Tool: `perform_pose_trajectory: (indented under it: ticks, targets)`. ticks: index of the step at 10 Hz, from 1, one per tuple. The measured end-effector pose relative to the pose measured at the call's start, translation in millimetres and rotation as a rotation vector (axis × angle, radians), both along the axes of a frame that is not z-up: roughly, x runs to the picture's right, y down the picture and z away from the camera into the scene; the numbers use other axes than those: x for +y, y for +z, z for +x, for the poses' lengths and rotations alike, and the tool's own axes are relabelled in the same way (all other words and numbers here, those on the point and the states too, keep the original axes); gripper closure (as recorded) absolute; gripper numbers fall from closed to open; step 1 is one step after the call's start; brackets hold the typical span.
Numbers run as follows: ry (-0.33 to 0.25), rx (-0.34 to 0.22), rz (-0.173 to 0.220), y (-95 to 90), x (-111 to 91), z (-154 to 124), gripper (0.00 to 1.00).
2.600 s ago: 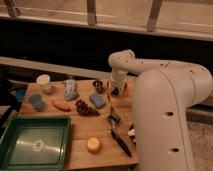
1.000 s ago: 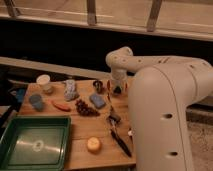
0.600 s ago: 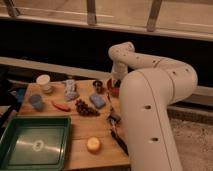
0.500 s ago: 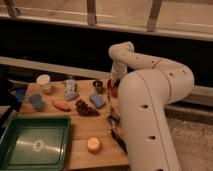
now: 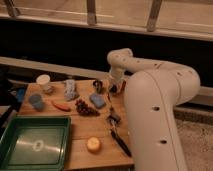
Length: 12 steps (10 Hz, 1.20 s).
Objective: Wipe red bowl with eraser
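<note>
My gripper hangs from the white arm at the back right of the wooden table. It is low over the red bowl, of which only a dark-red sliver shows at the gripper's right side. A small dark metal cup stands just left of the gripper. A blue block, possibly the eraser, lies on the table in front of the cup, apart from the gripper. I cannot see anything in the gripper.
The arm's bulky white body covers the table's right side. A green tray sits at the front left. Grapes, a red pepper, a blue cup, a white cup, an orange and black utensils lie about.
The arm's big links fill less of the right side than at first. The gripper has stayed low at the red bowl, shifting only slightly.
</note>
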<state>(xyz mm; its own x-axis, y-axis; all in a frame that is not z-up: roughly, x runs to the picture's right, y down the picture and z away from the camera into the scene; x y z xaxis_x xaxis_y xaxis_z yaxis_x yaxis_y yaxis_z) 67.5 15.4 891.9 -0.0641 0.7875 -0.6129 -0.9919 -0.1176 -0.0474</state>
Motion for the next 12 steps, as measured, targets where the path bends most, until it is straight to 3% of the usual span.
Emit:
perform_pose_trajectory:
  ticks: [2,4,6,9,12]
  targets:
    - [0.019,0.025,0.003,-16.8,14.6,3.6,1.0]
    - [0.034,0.047,0.012,-23.6,13.2,12.1,1.0]
    - [0.04,0.062,0.02,-16.7,-0.6,23.8,1.0]
    - [0.031,0.019,0.035,16.6,-39.0,22.1,1.0]
    - [0.022,-0.029,0.023,28.6,-40.7,12.7,1.0]
